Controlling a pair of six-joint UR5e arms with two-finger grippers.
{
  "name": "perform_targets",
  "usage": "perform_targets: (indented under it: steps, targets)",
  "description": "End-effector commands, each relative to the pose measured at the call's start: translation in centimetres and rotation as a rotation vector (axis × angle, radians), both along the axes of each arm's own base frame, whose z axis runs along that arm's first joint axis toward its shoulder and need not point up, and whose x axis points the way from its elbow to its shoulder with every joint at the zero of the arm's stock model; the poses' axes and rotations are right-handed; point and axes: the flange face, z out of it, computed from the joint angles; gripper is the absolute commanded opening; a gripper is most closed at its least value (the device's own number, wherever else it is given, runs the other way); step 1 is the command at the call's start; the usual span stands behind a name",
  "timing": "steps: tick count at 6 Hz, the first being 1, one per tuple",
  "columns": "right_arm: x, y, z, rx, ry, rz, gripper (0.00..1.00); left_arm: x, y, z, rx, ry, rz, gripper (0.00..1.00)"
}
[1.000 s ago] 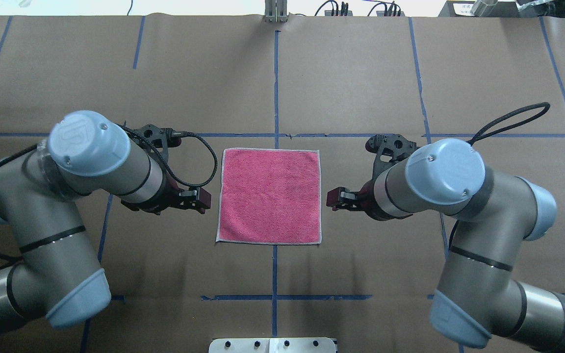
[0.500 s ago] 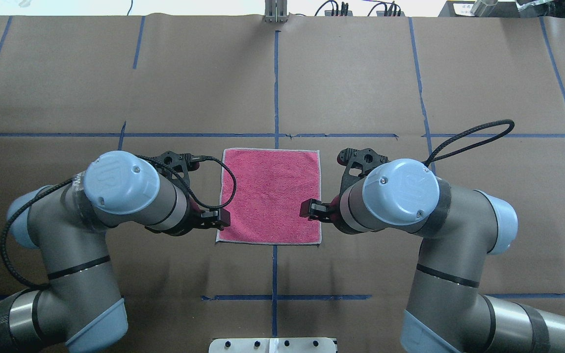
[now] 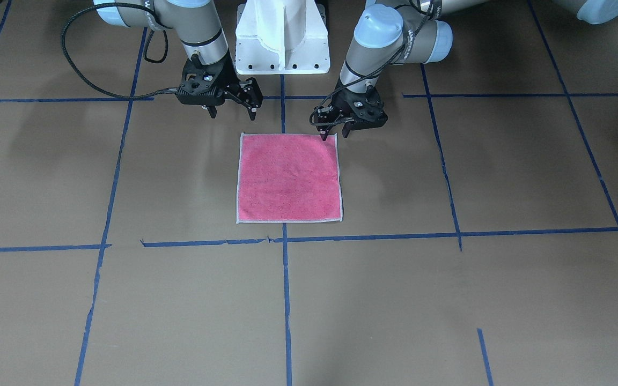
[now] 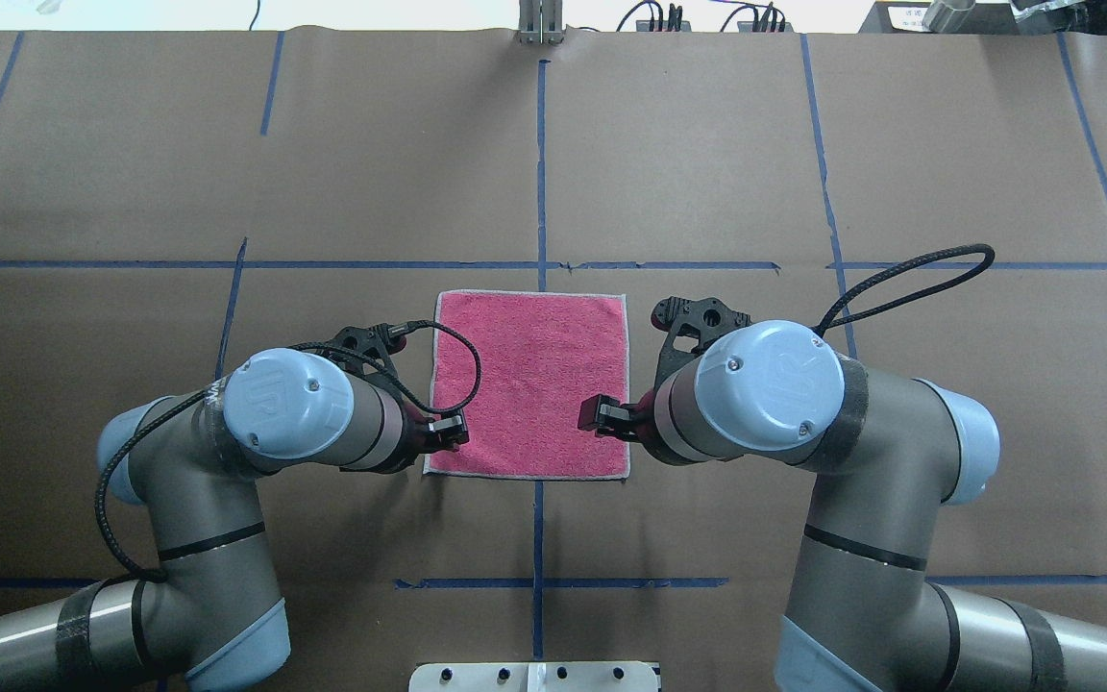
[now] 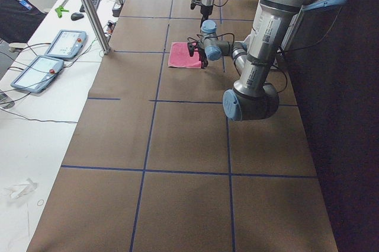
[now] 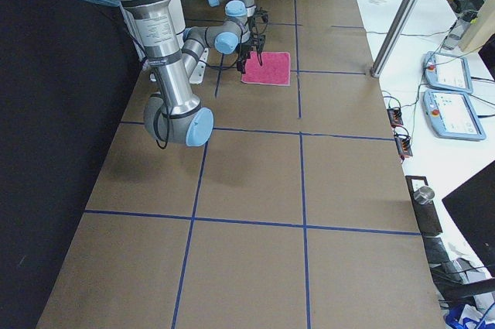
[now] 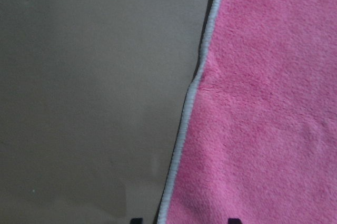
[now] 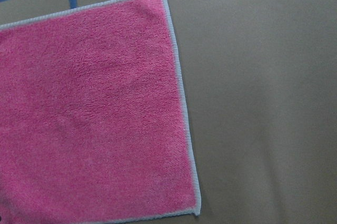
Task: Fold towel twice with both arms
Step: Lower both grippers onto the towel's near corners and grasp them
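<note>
The towel (image 4: 529, 384) lies flat, pink side up, on the table (image 4: 707, 144) astride the centre tape line (image 4: 541, 173), exactly where it lay a second ago. The left gripper (image 3: 334, 133), which then stood off the towel's left edge about halfway along, has come in and back toward the robot. It now sits low at the near left corner with its jaws moderately apart, and the wrist view shows its fingertips (image 7: 232, 221) straddling the pale edging. The right gripper (image 3: 233, 112), earlier clear of the right edge, has moved in likewise. In the overhead view it hangs over the towel's right edge near the near corner, jaws spread wide and holding nothing. From the front it looks higher than the left one.
</note>
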Motion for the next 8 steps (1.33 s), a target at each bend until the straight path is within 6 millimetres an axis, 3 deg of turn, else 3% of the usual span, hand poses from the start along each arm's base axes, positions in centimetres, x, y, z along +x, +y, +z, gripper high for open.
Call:
perform_targets:
  steps: [1,4,6,8]
  targets:
    - [-0.05,0.07,0.22,0.002,0.005,0.003,1.00,0.68,-0.01,0.38,-0.012,-0.009,-0.002,0.60]
    - [-0.04,0.07,0.31,0.003,0.007,0.002,1.00,1.14,0.24,0.86,-0.017,-0.019,0.005,0.57]
    - [-0.04,0.07,0.31,0.002,0.006,0.003,1.00,1.37,0.36,0.17,-0.013,-0.009,0.008,0.40]
    - [-0.01,0.08,0.49,0.001,0.009,0.003,1.00,1.60,0.81,0.12,-0.011,-0.009,0.017,0.07]
